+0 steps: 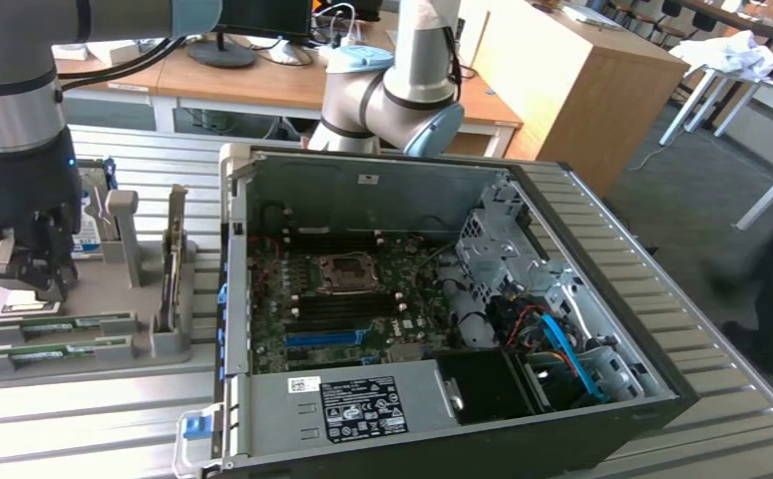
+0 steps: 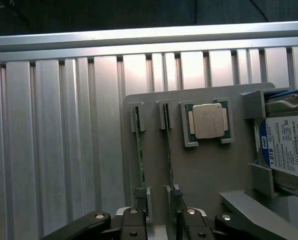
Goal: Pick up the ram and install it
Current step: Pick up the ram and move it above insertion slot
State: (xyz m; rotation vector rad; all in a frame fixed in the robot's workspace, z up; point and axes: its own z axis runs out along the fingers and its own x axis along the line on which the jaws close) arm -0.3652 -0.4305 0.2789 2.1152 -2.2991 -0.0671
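Two ram sticks stand on edge in slots of a grey holder [image 2: 199,170]. In the wrist view they show as thin green strips: one ram stick [image 2: 138,150] and a second ram stick [image 2: 168,150]. In the exterior view they lie at the holder's near end, the ram stick [image 1: 60,324] and its neighbour [image 1: 54,351]. My gripper [image 2: 161,226] hangs over the holder, open, and the end of the second stick lies well below its fingers [image 2: 134,227]. The gripper [image 1: 20,267] is at the exterior view's left. The open computer case [image 1: 599,299] shows its motherboard [image 1: 346,299].
On the same holder sit a square silver processor chip [image 2: 209,121] and a blue-labelled hard drive [image 2: 286,142]. Upright grey posts [image 1: 123,235] rise from the holder beside the gripper. A second robot arm [image 1: 400,90] stands behind the case. Everything rests on a ribbed metal table [image 2: 54,150].
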